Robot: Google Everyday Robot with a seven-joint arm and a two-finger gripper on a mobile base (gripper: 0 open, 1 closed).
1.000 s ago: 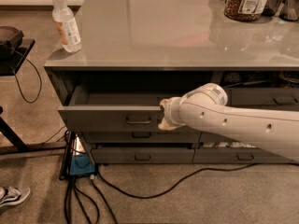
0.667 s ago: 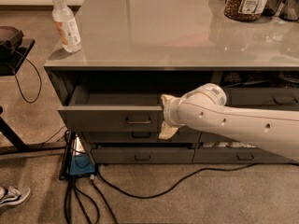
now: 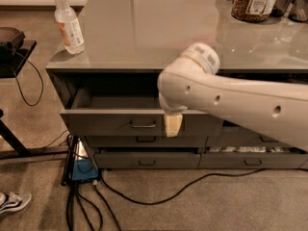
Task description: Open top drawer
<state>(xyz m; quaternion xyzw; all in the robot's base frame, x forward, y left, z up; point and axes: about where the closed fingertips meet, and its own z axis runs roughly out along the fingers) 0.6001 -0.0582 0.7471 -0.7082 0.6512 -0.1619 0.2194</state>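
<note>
The top drawer [image 3: 110, 121] of the left stack is pulled out, with its dark grey front standing forward of the cabinet and its inside showing. Its small bar handle [image 3: 143, 125] sits at the middle of the front. My gripper [image 3: 173, 124] hangs at the drawer front just right of the handle, its cream tip pointing down. The thick white arm [image 3: 231, 100] comes in from the right and covers the right part of the drawer.
Two shallower drawers [image 3: 144, 161] sit shut below, and another stack [image 3: 250, 161] stands to the right. A bottle [image 3: 67, 23] and a jar [image 3: 254, 1] stand on the grey countertop [image 3: 144, 28]. Cables and a blue box [image 3: 84, 170] lie on the floor; a black table [image 3: 17, 52] is at left.
The arm's wrist has swung upward and now rises above the counter edge. The gripper stays by the handle, and the drawer is as far out as before.
</note>
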